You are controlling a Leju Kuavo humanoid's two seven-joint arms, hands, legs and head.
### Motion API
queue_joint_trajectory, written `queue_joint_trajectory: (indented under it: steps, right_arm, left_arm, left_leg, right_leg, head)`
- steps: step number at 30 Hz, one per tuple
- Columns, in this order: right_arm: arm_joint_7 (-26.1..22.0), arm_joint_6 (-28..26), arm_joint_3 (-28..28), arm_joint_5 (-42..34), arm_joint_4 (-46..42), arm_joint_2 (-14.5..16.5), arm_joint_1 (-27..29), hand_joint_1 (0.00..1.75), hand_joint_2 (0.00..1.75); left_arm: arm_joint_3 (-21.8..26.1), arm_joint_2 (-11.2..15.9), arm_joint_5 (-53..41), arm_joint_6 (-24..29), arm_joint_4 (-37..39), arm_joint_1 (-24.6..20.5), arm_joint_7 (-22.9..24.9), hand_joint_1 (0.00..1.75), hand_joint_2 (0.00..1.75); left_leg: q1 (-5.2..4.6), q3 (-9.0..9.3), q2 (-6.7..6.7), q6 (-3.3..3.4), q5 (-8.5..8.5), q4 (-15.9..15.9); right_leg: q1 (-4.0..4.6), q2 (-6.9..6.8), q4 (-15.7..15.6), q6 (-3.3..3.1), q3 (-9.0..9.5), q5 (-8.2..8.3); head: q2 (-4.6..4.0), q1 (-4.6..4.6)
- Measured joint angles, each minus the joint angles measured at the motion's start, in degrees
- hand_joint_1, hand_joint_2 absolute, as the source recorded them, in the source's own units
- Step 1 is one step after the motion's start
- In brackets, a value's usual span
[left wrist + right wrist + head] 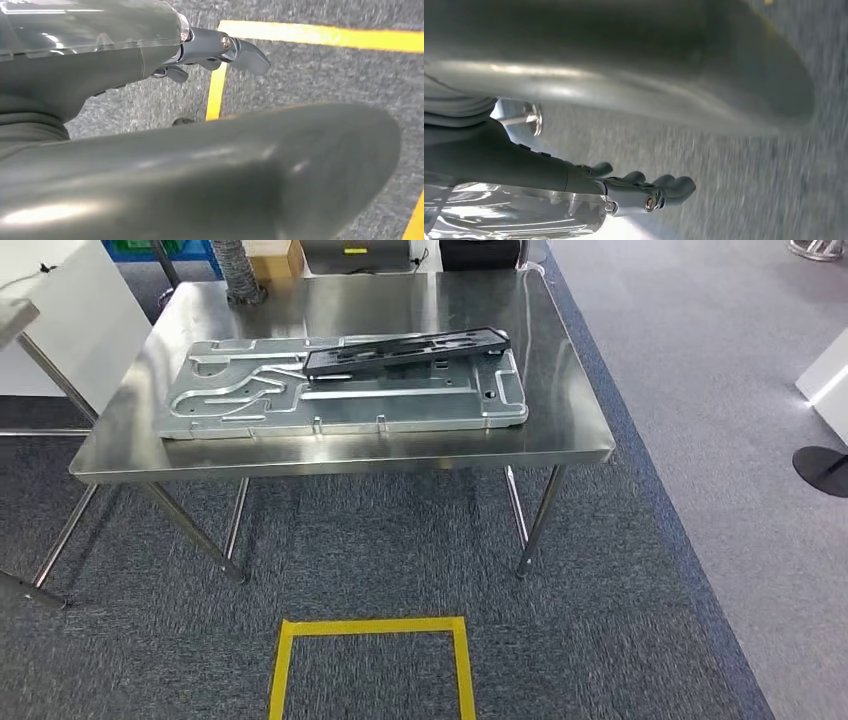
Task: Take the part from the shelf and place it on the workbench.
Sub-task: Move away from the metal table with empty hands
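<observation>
Part (405,348) atop plate (250,400), plate on workbench (560,400); taped square (372,665) on floor before workbench.

**Cut off, blurred and blocked**

Part of the far edge of the workbench (560,440) is hidden behind a ribbed hose (238,275), itself cut by the frame edge. The left hand (210,55) has a thick thumb blocking the carpet. The carpet beyond the right hand (644,192) is blurred.
</observation>
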Motion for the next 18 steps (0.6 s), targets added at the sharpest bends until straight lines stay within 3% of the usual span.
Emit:
queue_joint_trajectory:
  steps: [1, 2, 4, 5, 6, 7, 8, 9, 10, 12, 13, 15, 18]
  right_arm:
    - [0.0, 1.0, 0.0, 0.2, 0.2, 0.4, -0.1, 0.0, 0.0]
    - [-0.1, 2.0, 0.0, 0.3, 0.3, 0.8, -0.1, 0.0, 0.0]
    - [-0.3, 3.2, -0.1, 0.8, 0.5, 1.4, -0.2, 0.0, 0.0]
    - [-0.4, 3.6, -0.1, 1.2, 0.6, 1.6, -0.3, 0.0, 0.0]
    - [-0.5, 3.8, 0.0, 1.4, 0.7, 1.7, -0.3, 0.0, 0.0]
    - [-0.6, 3.9, 0.0, 1.7, 0.7, 1.7, -0.3, 0.0, 0.0]
    - [-0.7, 4.1, 0.0, 1.7, 0.7, 1.8, -0.3, 0.0, 0.0]
    - [-0.8, 4.3, 0.0, 1.7, 0.7, 1.8, -0.4, 0.0, 0.0]
    - [-0.8, 4.5, 0.0, 1.7, 0.7, 1.8, -0.5, 0.0, 0.0]
    - [-0.6, 4.9, 0.0, 1.7, 0.7, 1.9, -0.7, 0.0, 0.0]
    - [-0.3, 5.1, 0.0, 1.8, 0.7, 2.0, -0.8, 0.0, 0.0]
    - [0.4, 5.3, 0.1, 2.2, 0.8, 2.1, -0.8, 0.0, 0.0]
    - [1.1, 5.5, 0.2, 2.4, 0.9, 2.3, -0.8, 0.0, 0.0]
  left_arm:
    - [0.0, -0.1, 0.0, 0.0, 0.0, -0.1, 0.1, 0.0, 0.0]
    - [0.0, -0.2, -0.1, 0.0, 0.0, -0.1, 0.1, 0.0, 0.0]
    - [0.0, -0.3, -0.2, 0.0, 0.0, 0.0, 0.2, 0.0, 0.0]
    - [-0.1, -0.4, -0.2, 0.0, 0.0, 0.0, 0.2, 0.0, 0.0]
    - [-0.1, -0.4, -0.2, 0.0, 0.0, 0.0, 0.2, 0.0, 0.0]
    - [-0.1, -0.5, -0.2, 0.0, 0.0, 0.0, 0.2, 0.0, 0.0]
    - [-0.1, -0.5, -0.2, 0.0, 0.0, 0.0, 0.2, 0.0, 0.0]
    - [-0.1, -0.6, -0.3, 0.0, 0.0, 0.0, 0.2, 0.0, 0.0]
    - [-0.1, -0.6, -0.3, 0.0, 0.0, 0.0, 0.2, 0.0, 0.0]
    - [-0.1, -0.6, -0.5, 0.0, 0.0, -0.1, 0.1, 0.0, 0.0]
    - [-0.1, -0.6, -0.5, -0.1, 0.0, -0.1, 0.1, 0.0, 0.0]
    - [-0.1, -0.6, -0.6, -0.1, 0.0, 0.0, 0.1, 0.0, 0.0]
    - [-0.1, -0.6, -0.6, -0.1, 0.0, 0.2, 0.3, 0.0, 0.0]
  left_leg:
    - [0.12, -0.47, 0.11, 0.37, 0.82, -0.3]
    - [0.25, -1.11, 0.21, 0.66, 1.75, -0.6]
    - [0.36, -2.91, 0.31, 0.99, 3.36, -0.6]
    - [0.37, -3.93, 0.34, 0.94, 4.02, -0.4]
    - [0.39, -5.05, 0.38, 0.85, 4.62, 0.0]
    - [0.44, -6.19, 0.41, 0.7, 5.15, 0.5]
    - [0.52, -7.37, 0.43, 0.49, 5.61, 1.1]
    - [0.61, -8.54, 0.44, 0.25, 5.97, 1.8]
    - [0.62, -9.61, 0.43, -0.02, 6.23, 2.7]
    - [0.56, -11.17, 0.43, -0.65, 6.63, 4.2]
    - [0.52, -11.57, 0.42, -1.0, 6.94, 4.6]
    - [0.72, -11.92, 0.35, -1.79, 7.51, 4.7]
    - [1.04, -12.68, 0.07, -2.57, 6.02, 5.6]
  right_leg:
    - [-0.03, 0.05, 0.5, 0.27, -0.31, -0.9]
    - [-0.07, 0.11, 2.0, 0.51, -0.83, -3.0]
    - [-0.26, 0.19, 8.3, 0.94, -2.41, -9.42]
    - [-0.37, 0.2, 12.0, 1.18, -3.07, -11.68]
    - [-0.48, 0.2, 15.0, 1.42, -3.26, -12.41]
    - [-0.6, 0.19, 16.5, 1.62, -2.72, -11.72]
    - [-0.74, 0.17, 15.8, 1.79, -1.14, -10.13]
    - [-0.91, 0.15, 13.1, 1.91, 1.43, -8.6]
    - [-1.03, 0.13, 9.1, 1.99, 4.52, -8.21]
    - [-0.9, 0.26, 2.1, 1.53, 9.08, -9.46]
    - [-0.73, 0.31, 0.5, 1.1, 9.86, -10.21]
    - [-0.57, 0.19, 0.1, 0.02, 9.38, -9.72]
    - [-0.7, -0.08, -0.1, -1.1, 8.34, -8.46]
  head:
    - [0.0, -0.01]
    - [0.0, 0.0]
    - [0.0, 0.01]
    - [0.0, 0.01]
    - [0.0, 0.01]
    - [0.0, 0.01]
    - [0.0, 0.01]
    - [0.0, 0.01]
    - [0.0, 0.01]
    - [0.0, -0.01]
    - [0.0, -0.02]
    - [0.0, -0.01]
    - [0.0, -0.02]
